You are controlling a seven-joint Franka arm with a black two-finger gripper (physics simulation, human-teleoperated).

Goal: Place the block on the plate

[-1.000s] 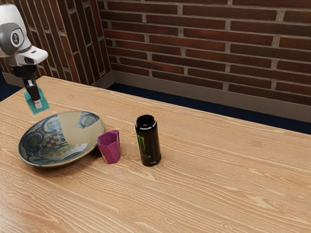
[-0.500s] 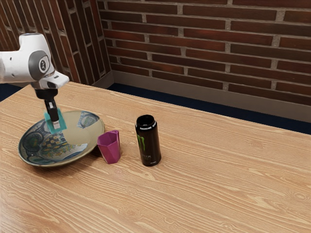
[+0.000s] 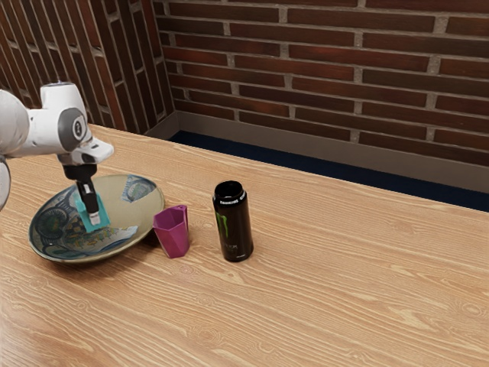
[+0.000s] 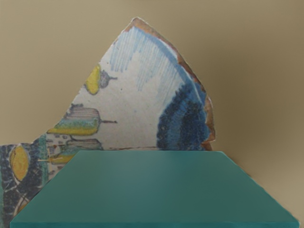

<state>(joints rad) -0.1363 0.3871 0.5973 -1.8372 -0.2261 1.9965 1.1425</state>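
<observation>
Right over the plate [image 3: 113,197], our gripper [image 3: 95,219] is clamped on the block [image 3: 104,217], a flat teal piece that shows around the near finger. The block is within the plate's rim as the exterior view has it, with its lower edge in front of the painted pattern. We cannot tell whether that edge touches the plate or hangs just above it. Our arm [image 3: 53,126] reaches toward the plate from the exterior view's left, and the hand is above the plate, its fingers pointing down.

Up close in the wrist view, the block's smooth face covers part of the plate's decoration. Past the block's edge we see a painted patch of white and deep blue with small yellow shapes and a brownish border, set against the plate's plain beige surface.

Just beside the plate, toward the exterior view's right, is the purple mug [image 3: 173,233]; we cannot tell whether the two touch. Farther from the plate, beyond the mug on that same side, the black can [image 3: 233,229] with its green mark stands upright. The plate rests on the wood-grained table [image 3: 328,290], and behind it, well apart, rises the brick wall [image 3: 321,61].
</observation>
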